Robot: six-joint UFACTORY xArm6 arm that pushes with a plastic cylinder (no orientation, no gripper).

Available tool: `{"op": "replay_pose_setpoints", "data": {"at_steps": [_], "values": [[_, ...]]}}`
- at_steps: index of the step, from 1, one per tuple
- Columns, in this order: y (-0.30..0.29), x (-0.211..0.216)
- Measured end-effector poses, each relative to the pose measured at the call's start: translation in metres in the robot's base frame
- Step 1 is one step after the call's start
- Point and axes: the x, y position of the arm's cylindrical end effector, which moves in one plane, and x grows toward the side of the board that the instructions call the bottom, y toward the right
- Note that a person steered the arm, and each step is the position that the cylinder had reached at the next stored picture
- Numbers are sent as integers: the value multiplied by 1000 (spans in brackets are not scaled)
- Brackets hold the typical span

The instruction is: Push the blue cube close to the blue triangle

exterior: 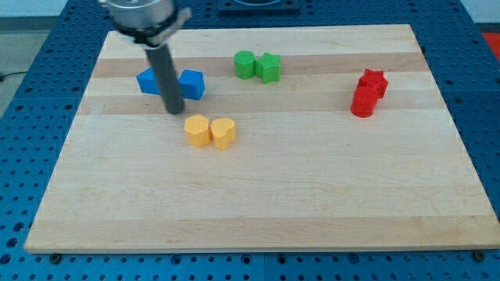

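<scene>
The blue cube (192,83) sits on the wooden board in the upper left part of the view. The blue triangle (147,80) lies just to its left, partly hidden behind the rod. My tip (173,111) rests on the board just below the gap between the two blue blocks, a little nearer the view's bottom than both. The rod rises between them and covers the space separating them, so I cannot tell whether they touch.
Two yellow blocks (209,131) sit side by side just below and right of my tip. A green pair (257,65) lies at the top centre. Two red blocks (369,91) stand at the right. The board's left edge (74,125) is nearby.
</scene>
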Motion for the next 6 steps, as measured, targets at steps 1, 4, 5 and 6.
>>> {"op": "replay_pose_setpoints", "data": {"at_steps": [1,4,5,6], "values": [[58,-17],[-13,-52],[10,-69],[9,-89]]}}
